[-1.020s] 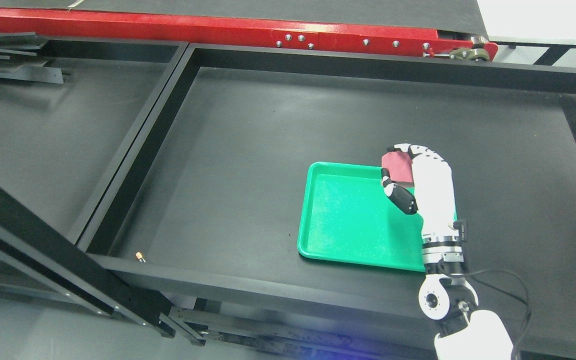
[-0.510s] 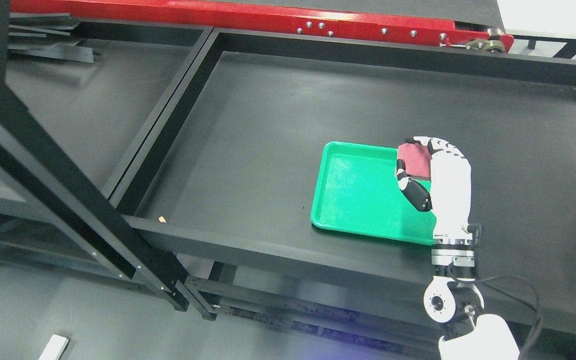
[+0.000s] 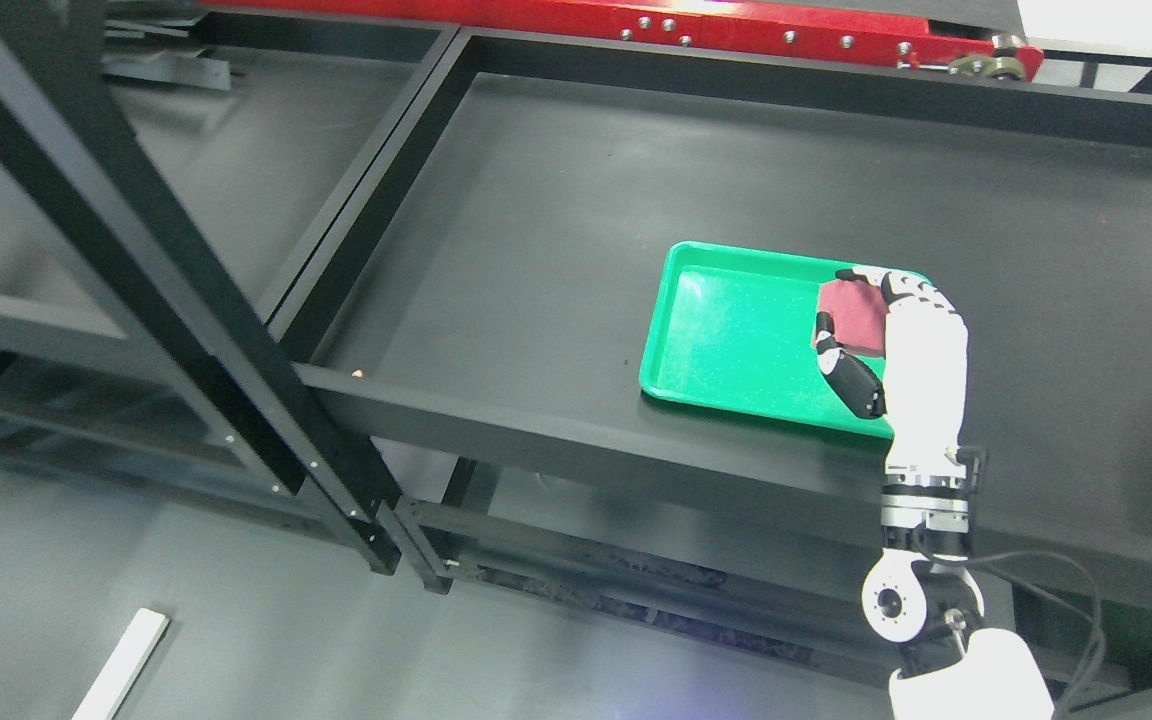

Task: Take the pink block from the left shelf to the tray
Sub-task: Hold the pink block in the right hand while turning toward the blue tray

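Over the right part of the shallow green plastic tray [image 3: 736, 340], the white right hand [image 3: 876, 320] holds the small pink block [image 3: 854, 314], pinched between its curled fingers [image 3: 911, 290] and the black-tipped thumb. The tray lies on a wide matt black bench [image 3: 536, 230] with a raised black rim. Beyond the tray, a red metal beam [image 3: 736, 30] with bolts runs along the far edge. Left of the tray stands a black shelf frame [image 3: 136, 250] over grey floor [image 3: 86, 600].

A green tray [image 3: 736, 340] was set on the black shelf [image 3: 536, 240], toward its near right; a small orange piece [image 3: 359, 373] lay at its near left corner.
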Available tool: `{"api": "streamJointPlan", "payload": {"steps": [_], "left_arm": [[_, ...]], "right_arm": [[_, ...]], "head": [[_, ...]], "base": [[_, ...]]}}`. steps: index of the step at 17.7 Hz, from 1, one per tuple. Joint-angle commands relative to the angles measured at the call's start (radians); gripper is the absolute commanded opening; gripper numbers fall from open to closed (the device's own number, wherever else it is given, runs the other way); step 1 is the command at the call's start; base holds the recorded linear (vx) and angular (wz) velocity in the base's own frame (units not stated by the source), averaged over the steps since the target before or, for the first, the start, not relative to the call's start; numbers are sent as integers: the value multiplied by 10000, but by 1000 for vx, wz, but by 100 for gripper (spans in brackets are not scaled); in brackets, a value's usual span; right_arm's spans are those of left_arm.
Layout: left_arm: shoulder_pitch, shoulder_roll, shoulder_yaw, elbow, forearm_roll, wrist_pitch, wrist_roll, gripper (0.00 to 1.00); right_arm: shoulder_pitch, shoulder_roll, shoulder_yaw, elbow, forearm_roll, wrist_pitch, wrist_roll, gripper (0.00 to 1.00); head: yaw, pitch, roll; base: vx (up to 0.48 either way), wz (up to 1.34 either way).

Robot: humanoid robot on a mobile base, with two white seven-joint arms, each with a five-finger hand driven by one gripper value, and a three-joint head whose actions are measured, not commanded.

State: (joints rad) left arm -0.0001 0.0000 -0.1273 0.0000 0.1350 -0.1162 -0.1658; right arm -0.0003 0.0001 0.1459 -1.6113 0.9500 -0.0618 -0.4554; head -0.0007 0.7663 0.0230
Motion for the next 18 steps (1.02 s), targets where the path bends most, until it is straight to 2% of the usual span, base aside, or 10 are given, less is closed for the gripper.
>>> {"api": "streamJointPlan", "payload": {"steps": [1, 9, 18], "left_arm": [[200, 175, 0, -174, 0, -19, 1, 100], [200, 175, 0, -174, 0, -19, 1, 100], [200, 175, 0, -174, 0, -19, 1, 100]], "right_arm": [[95, -175, -370, -177, -5, 35, 14, 3], [141, -175, -401, -224, -358, -87, -492, 4], [233, -175, -309, -239, -495, -149, -646, 4]], "head": [[0, 0, 0], [0, 0, 0], [0, 0, 0]], "base": [[-166, 220], [-172, 423], [-197, 669]]}}
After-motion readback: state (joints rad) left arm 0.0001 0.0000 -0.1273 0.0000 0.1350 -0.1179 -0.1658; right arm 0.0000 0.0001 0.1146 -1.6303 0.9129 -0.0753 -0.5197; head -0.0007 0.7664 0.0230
